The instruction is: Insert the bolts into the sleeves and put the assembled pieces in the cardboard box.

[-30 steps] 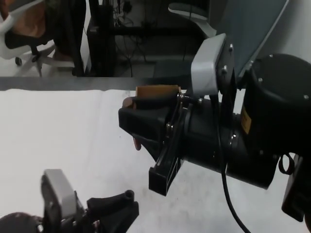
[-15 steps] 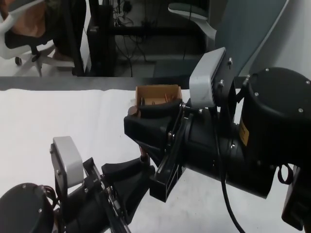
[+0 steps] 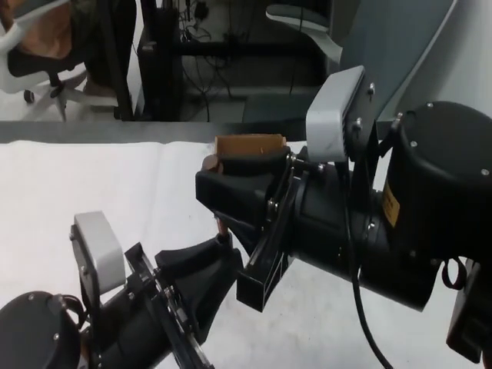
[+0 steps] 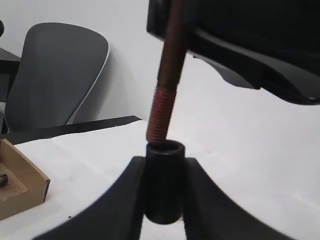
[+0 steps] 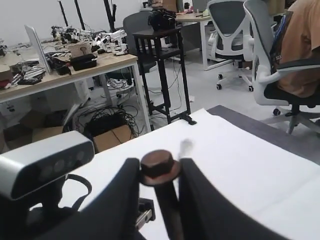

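Left gripper [image 4: 165,165]: fingers narrow, clamped on the black sleeve [image 4: 163,197]; sleeve upright, open mouth up, over the white bench [image 3: 92,184]. Right gripper [image 5: 159,167]: fingers closed on the bolt [image 4: 167,75] near its head; bolt hangs threaded end down, slightly tilted; thread tip right at the sleeve's mouth, cannot tell if it has entered. Cardboard box [image 3: 247,144] at the bench's far edge, beyond both grippers.

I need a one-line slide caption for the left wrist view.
Left gripper grips a black cylindrical sleeve, with a reddish-brown threaded bolt poised at its mouth.
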Robot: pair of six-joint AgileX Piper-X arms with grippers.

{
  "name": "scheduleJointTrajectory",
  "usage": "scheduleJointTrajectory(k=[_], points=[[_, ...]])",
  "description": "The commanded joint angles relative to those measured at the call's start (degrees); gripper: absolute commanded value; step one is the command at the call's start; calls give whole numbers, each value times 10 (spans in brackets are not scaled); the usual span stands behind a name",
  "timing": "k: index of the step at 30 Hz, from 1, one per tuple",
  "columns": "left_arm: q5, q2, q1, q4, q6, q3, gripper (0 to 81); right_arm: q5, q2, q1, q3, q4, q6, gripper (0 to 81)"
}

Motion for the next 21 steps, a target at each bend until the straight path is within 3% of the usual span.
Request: scheduleJointTrajectory(k=[1, 16, 17, 19, 21], points=[[-5, 0, -2, -53, 11, -9, 18, 1, -2, 1, 3, 15, 14, 6], [-5, 0, -2, -48, 64, -39, 18, -7, -2, 21, 3, 83, 56, 4], [-5, 0, -2, -48, 64, -39, 18, -11, -2, 21, 3, 91, 56, 35], [-5, 0, -2, -41, 64, -39, 18, -17, -2, 21, 3, 94, 56, 214], [-5, 0, -2, -22, 64, -39, 18, -16, -2, 21, 3, 87, 72, 564]])
